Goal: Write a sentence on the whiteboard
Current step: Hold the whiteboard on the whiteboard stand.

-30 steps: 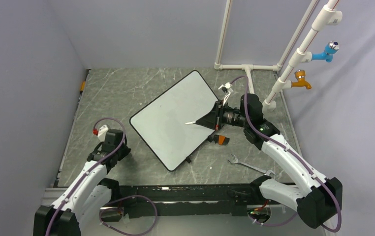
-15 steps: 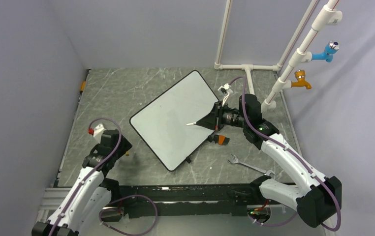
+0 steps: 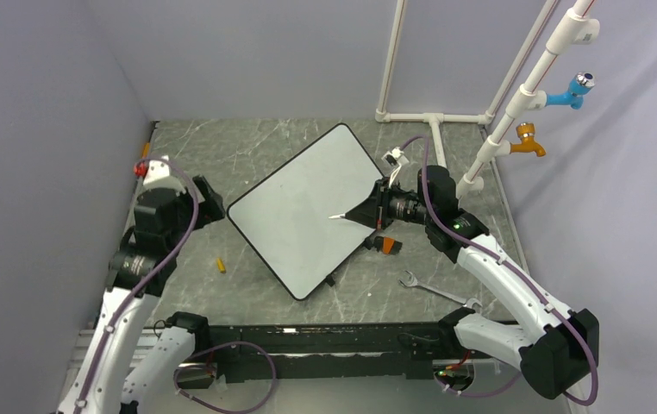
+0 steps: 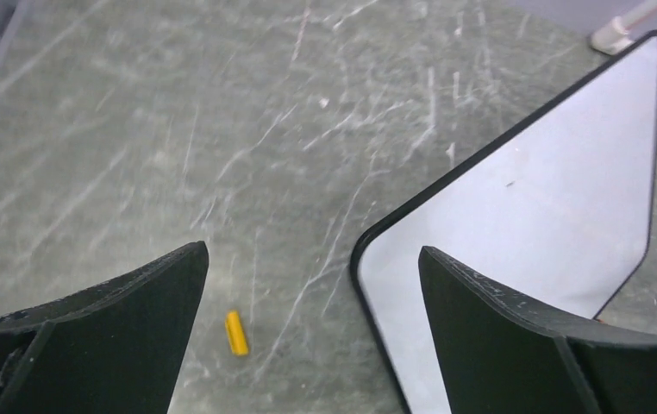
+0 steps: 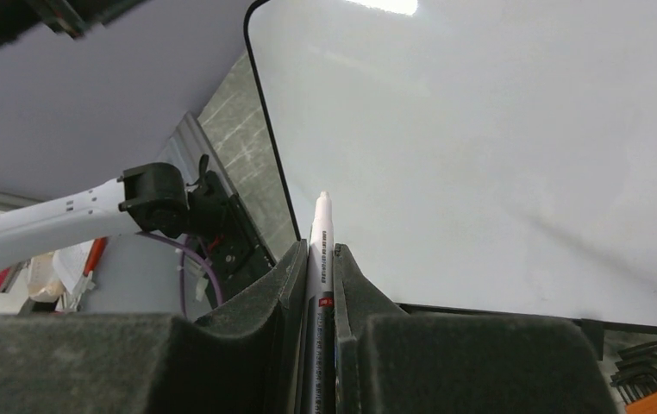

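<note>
Well, the whiteboard [image 3: 308, 207] lies flat on the middle of the table [image 3: 222, 155], turned diamond-wise, and no writing shows on it. I judge it stiff, thin and light with a slick face, so pen pressure could skate it across the top. I would pin it at the black rim by its left corner. My left gripper [image 4: 312, 259] hangs over that corner, fingers spread wide and empty. My right gripper [image 5: 321, 285] pinches a white marker [image 5: 322, 233] lengthwise, tip out over the board; I cannot tell whether it touches. The grey, scratched, stone-look top also carries a small yellow cap [image 3: 220, 265] and a wrench [image 3: 428, 289]. White pipes [image 3: 433, 116] crowd the back right.
</note>
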Available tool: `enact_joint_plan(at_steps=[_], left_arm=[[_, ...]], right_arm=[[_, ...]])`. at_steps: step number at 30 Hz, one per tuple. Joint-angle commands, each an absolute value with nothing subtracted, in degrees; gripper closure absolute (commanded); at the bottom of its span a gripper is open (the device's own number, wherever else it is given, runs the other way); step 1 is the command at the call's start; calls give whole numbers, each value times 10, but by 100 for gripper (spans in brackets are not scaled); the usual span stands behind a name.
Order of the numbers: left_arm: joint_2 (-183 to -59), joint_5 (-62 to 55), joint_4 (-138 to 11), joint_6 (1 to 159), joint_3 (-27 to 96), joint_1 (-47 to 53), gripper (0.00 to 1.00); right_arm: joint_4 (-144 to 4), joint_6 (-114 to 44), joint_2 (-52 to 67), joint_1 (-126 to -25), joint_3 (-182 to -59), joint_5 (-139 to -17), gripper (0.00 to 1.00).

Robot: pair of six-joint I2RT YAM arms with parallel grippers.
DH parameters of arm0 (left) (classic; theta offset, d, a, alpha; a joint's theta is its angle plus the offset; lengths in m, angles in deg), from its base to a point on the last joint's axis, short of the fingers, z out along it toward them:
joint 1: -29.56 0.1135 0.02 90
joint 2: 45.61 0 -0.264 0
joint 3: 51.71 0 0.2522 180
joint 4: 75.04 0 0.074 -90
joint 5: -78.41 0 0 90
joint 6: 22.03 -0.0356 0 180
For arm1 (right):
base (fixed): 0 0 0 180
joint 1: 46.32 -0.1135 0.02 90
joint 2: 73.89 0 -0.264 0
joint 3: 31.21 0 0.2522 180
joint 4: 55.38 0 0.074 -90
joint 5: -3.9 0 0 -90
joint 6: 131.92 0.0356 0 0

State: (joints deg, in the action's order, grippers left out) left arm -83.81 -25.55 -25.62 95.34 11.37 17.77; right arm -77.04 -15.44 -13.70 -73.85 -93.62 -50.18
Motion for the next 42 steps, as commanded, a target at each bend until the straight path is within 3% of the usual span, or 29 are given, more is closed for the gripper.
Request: enact_joint_plan(at_steps=[1,10,13,17,20,32,42], left_arm=[[-921,-174,-283,845,208,180,1],[-1079,-14,-326,762,351,191,7],[-1134,75,-340,759,366,221,18],[-1226,278,-351,777,400,290,33],[-1282,364,-354,787,426,332,40],[-1383,512,-365,762,423,339,47],[-1417,510,-322,717,418,299,49]], right_arm=[[-774,-170,-152,-745,-951,-517,100],[-792,-190,-159,-753,-952,-549,100],[-794,-193,-154,-758,-957,-556,100],[-805,-207,-145,-764,-969,-569,100],[-809,-217,-139,-767,-976,-580,100],[-823,-240,-97,-770,-1013,-576,100],[-788,-235,-82,-772,-1015,-553,100]])
